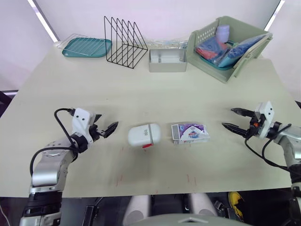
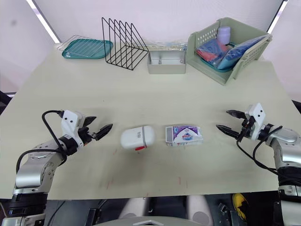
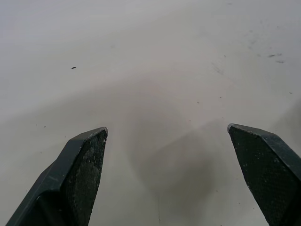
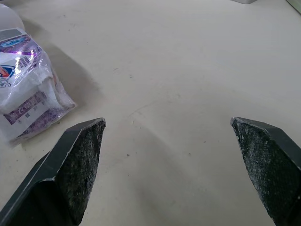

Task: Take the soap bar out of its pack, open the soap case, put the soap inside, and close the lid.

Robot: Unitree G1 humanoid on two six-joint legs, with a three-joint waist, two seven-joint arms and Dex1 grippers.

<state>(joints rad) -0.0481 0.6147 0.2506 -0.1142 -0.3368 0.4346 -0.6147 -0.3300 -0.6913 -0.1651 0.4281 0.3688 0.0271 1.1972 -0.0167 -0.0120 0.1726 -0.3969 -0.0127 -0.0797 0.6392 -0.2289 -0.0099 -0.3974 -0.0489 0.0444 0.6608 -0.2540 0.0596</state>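
A pale cream desk [image 1: 141,89] is seen from above. Near the middle of its near edge a purple-and-white plastic-wrapped soap pack [image 1: 190,133] is laid flat, its long axis run along that edge, the bar judged to be still inside. Just beside it, toward the left edge, a white oval plastic soap case [image 1: 144,135] is laid with its lid shut. The right gripper [image 1: 228,117] is held low near the pack's right end, jaws spread wide and empty; this arm is judged the nearer. The left gripper [image 1: 106,122] is pointed at the case, jaws likewise wide and empty. At the far right corner a pale green slatted basket [image 1: 203,34] is filled with blue and red packets and a lilac bottle
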